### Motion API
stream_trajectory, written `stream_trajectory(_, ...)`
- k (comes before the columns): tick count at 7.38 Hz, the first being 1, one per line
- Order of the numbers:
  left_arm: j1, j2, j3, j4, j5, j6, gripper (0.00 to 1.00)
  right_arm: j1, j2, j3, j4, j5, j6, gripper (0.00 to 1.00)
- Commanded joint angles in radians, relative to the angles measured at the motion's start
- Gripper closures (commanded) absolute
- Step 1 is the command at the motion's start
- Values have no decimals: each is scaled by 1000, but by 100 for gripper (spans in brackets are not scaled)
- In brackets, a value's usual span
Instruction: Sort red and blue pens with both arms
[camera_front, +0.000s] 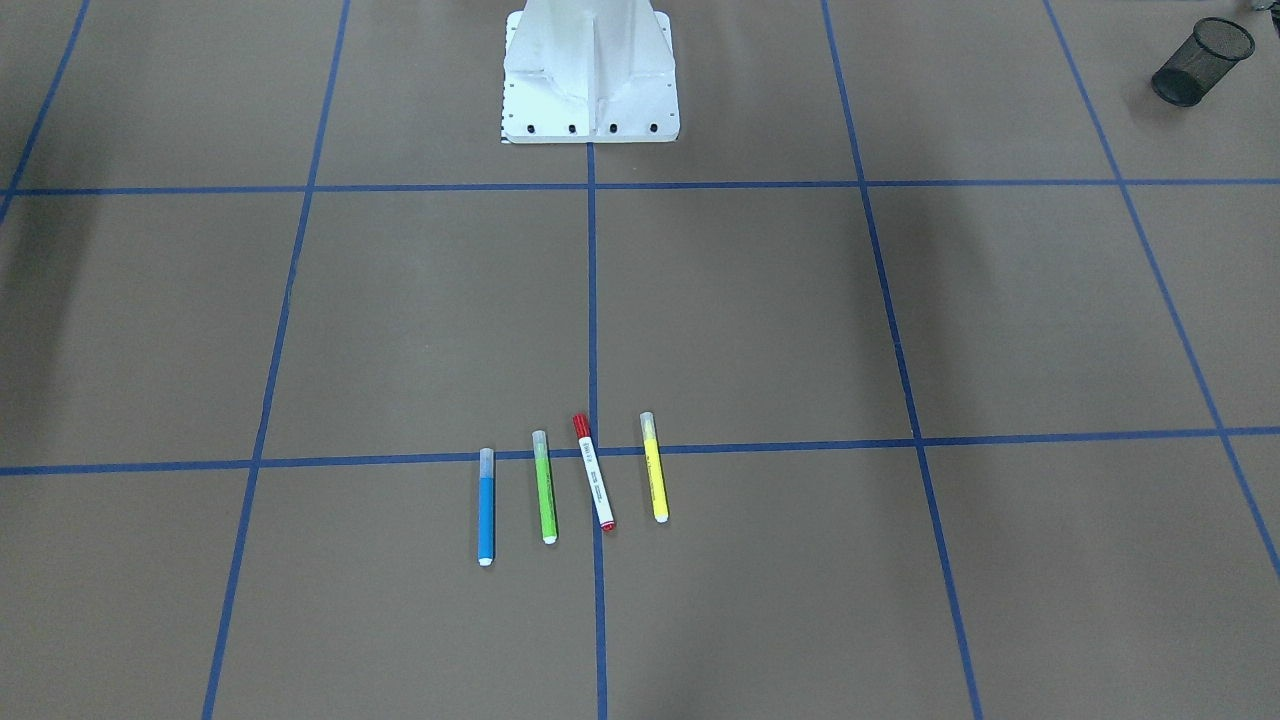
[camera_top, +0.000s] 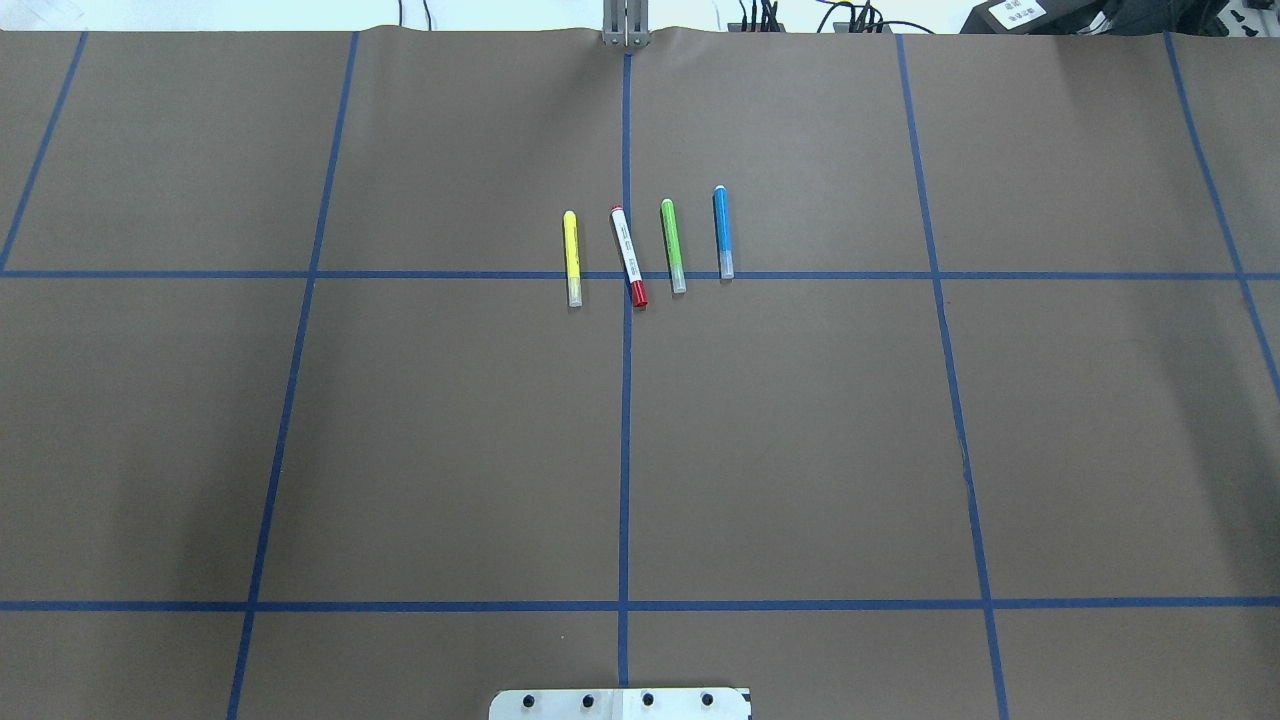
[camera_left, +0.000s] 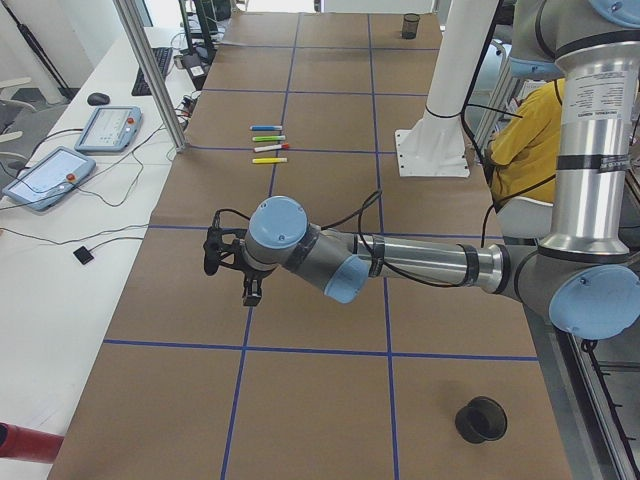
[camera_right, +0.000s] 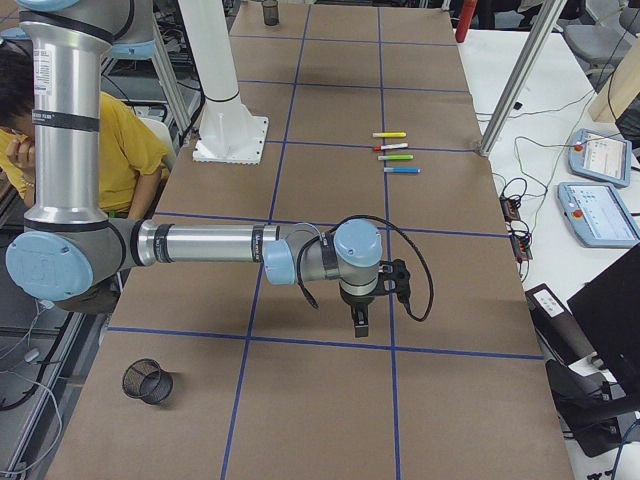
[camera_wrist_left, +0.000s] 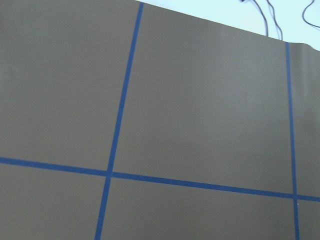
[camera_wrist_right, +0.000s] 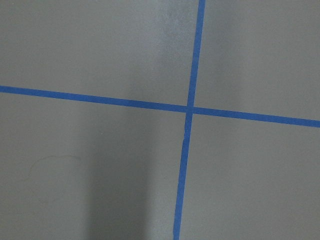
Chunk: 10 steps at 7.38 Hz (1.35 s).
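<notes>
The red pen (camera_front: 593, 472) (camera_top: 629, 257), white-barrelled with a red cap, lies slightly askew on the centre tape line. The blue pen (camera_front: 486, 508) (camera_top: 722, 232) lies at the end of the same row, on the robot's right. Both also show small in the side views: red pen (camera_left: 270, 148) (camera_right: 390, 147), blue pen (camera_left: 266, 128) (camera_right: 402, 170). My left gripper (camera_left: 252, 295) hangs over bare table, far from the pens. My right gripper (camera_right: 360, 325) hangs likewise at the other end. From these side views I cannot tell whether either is open or shut.
A green marker (camera_front: 545, 487) and a yellow marker (camera_front: 654, 468) lie in the same row as the pens. Black mesh cups (camera_front: 1200, 62) (camera_right: 146, 381) stand near the robot's side at each table end. The white pedestal (camera_front: 590, 80) stands mid-table. A person in yellow (camera_left: 530, 130) sits behind it.
</notes>
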Motion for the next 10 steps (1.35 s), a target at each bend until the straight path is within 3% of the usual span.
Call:
stream_trajectory(1,31,52,7,-14,146,232,0,0,2,0,0,1,-1,0)
stream_trajectory(2,69,61,9,82,186,300,0,0,0,0,0,1,-1,0)
stream_trajectory(5,74,63,0,311,188,500,0,0,-4,0,-2,3,-1,0)
stream_trajectory(8,71,51,0,406,145,493,0,0,-3,0,-2,3,3,0)
stream_trajectory(10,71,48,-48,404,118,490,0,0,10,3,-2,3,6,0)
